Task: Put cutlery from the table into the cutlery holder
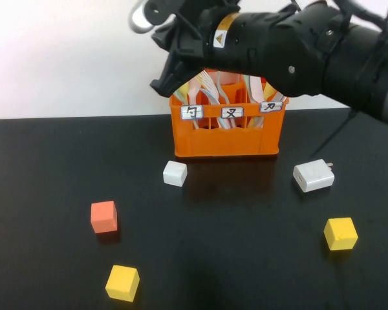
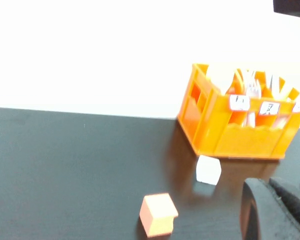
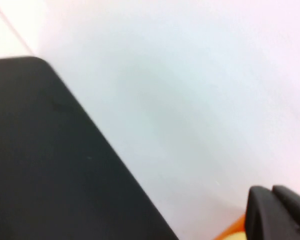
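The orange cutlery holder point(image 1: 226, 139) stands at the back middle of the black table point(image 1: 52, 168), with several pale, pink and yellow utensils point(image 1: 210, 90) upright in its compartments. No grey knife or mint spoon lies on the table. My right gripper point(image 1: 163, 85) hangs just above the holder's left compartment, its arm reaching in from the right. In the right wrist view its fingers point(image 3: 262, 210) are pressed together with nothing seen between them. My left gripper point(image 2: 267, 182) is out of the high view. It is shut and empty, high over the table in front of the holder point(image 2: 240, 140).
A white cube point(image 1: 174, 173) sits in front of the holder's left corner and a white charger block point(image 1: 313, 175) to its right. An orange cube point(image 1: 104, 216) and two yellow cubes point(image 1: 122, 283) point(image 1: 341, 233) lie nearer the front.
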{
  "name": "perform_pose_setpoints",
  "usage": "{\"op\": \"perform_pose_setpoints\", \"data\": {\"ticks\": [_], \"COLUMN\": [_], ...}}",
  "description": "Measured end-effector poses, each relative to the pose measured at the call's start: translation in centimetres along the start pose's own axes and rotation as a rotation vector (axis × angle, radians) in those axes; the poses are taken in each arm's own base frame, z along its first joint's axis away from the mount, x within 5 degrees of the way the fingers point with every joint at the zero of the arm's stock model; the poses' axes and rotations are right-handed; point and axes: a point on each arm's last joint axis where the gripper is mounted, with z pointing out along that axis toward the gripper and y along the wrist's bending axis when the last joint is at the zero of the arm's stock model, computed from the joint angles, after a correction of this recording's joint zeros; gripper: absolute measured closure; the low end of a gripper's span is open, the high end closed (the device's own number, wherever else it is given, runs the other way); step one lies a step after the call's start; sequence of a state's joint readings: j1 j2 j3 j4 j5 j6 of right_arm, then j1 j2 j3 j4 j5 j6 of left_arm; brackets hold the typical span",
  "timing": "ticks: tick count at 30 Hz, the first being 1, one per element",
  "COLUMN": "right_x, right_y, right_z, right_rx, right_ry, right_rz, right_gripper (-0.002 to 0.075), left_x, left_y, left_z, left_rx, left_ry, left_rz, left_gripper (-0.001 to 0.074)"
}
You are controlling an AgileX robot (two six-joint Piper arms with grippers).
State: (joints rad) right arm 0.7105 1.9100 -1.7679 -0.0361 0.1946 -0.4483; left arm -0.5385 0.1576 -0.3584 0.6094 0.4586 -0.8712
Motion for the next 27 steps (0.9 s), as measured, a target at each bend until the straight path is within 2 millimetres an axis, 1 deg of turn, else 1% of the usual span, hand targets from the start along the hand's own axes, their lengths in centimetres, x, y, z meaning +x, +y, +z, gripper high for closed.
{"op": "perform_pose_setpoints", "data": {"ticks": [2,4,6,9,11,12,15,17,19,20,27], "right_x": [-0.9,-1.2,-0.5,1.4,2.8,3.2,5.0,5.8,6.4,6.9,9.1], "right_y": [0.4,0.9,1.5,2.4,3.0,3.2,4.0,4.4,4.6,4.8,5.7], "right_z": [-0.9,-1.6,-2.0,-2.8,-3.7,-4.2,-6.2,-7.9,-9.3,-10.4,-16.3], "right_rx": [-0.013,-0.029,-0.046,-0.072,-0.083,-0.08,-0.083,-0.078,-0.075,-0.075,-0.073], "right_ry": [-0.005,-0.002,0.026,0.078,0.1,0.093,0.094,0.08,0.073,0.071,0.065], "right_rz": [-0.016,-0.021,-0.024,-0.012,0.001,0.003,0.011,0.012,0.014,0.014,0.01], "right_gripper": [0.0727,0.0727,0.0727,0.0727,0.0727,0.0727,0.0727,0.0727,0.0727,0.0727,0.0727], "left_x": [0.5,0.9,1.1,1.1,1.2,1.2,1.2,1.2,1.4,1.5,1.8], "left_y": [0.3,0.6,0.8,0.9,1.0,1.0,1.0,1.0,1.1,1.1,1.1], "left_z": [-0.6,-1.0,-1.4,-1.7,-1.8,-1.8,-1.8,-1.8,-1.7,-1.6,-1.4], "left_rx": [0.012,0.016,0.023,0.029,0.025,0.024,0.018,0.018,0.017,0.017,0.023], "left_ry": [-0.031,-0.054,-0.081,-0.104,-0.102,-0.101,-0.098,-0.098,-0.093,-0.09,-0.088], "left_rz": [-0.009,-0.022,-0.03,-0.034,-0.036,-0.036,-0.034,-0.034,-0.032,-0.031,-0.056], "left_gripper": [0.0736,0.0736,0.0736,0.0736,0.0736,0.0736,0.0736,0.0736,0.0736,0.0736,0.0736]}}
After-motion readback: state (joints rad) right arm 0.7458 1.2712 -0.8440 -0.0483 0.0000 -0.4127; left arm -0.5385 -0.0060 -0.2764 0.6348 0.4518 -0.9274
